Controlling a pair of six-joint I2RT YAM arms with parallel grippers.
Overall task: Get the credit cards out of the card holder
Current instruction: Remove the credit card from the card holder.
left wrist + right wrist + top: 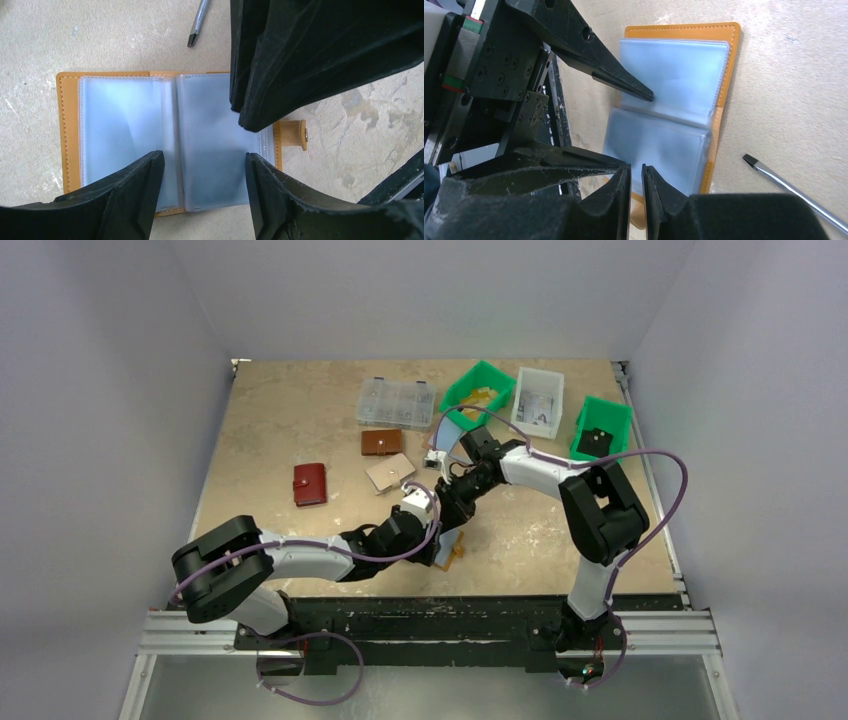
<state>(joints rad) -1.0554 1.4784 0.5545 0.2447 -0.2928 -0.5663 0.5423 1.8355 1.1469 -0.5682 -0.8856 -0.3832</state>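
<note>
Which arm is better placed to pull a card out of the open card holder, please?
Probably the right. The right fingers are close together at the sleeve edge by the snap tab, ready to pinch. The left fingers are spread wide over the card holder, better suited to steadying it.

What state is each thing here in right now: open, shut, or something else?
card holder: open, lying flat.
snap tab: unfastened.
left gripper: open, over the holder.
right gripper: nearly closed; grip unclear.
red wallet: closed.
brown wallet: closed.
screwdriver: lying flat beside the holder.
</note>
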